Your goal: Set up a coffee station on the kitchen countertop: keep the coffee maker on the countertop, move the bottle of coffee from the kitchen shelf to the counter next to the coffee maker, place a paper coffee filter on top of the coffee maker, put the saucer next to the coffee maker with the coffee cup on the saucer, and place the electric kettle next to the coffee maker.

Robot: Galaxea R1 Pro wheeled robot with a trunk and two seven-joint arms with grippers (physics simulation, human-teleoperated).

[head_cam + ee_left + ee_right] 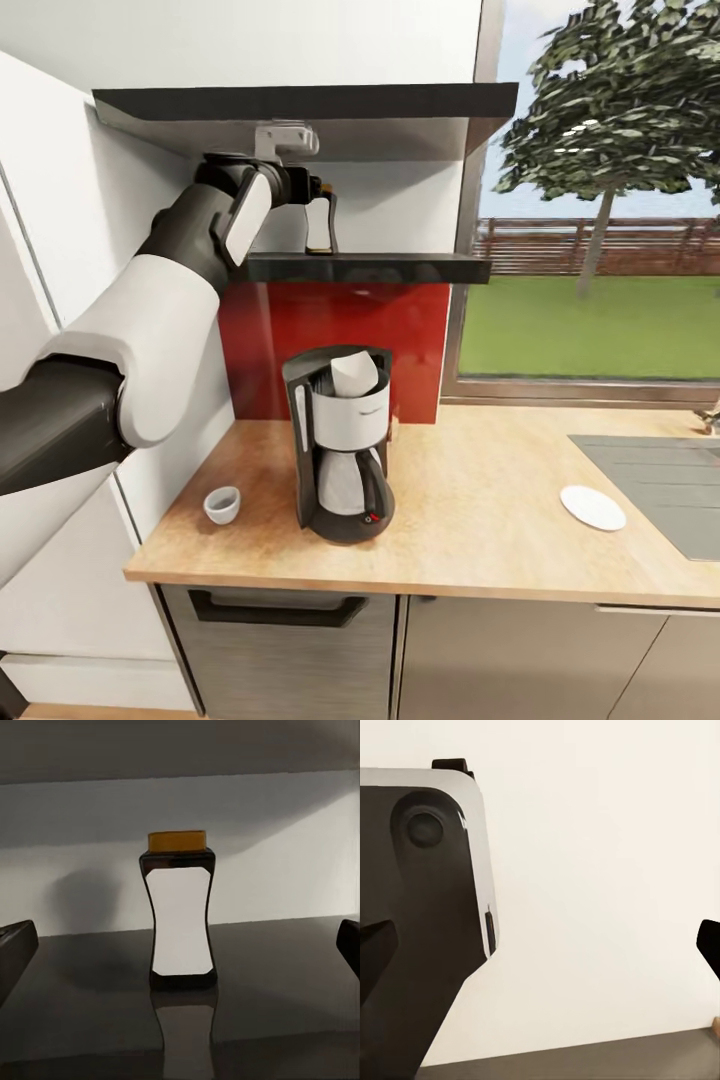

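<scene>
Coffee bottle (waisted, glossy dark, orange-capped) stands between the left gripper's spread fingers.

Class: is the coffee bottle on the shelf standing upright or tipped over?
Upright. The coffee bottle stands on its base on the shelf, orange lid on top.

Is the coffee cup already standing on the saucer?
No, the coffee cup sits on the counter left of the coffee maker, while the saucer lies bare far to the right.
</scene>
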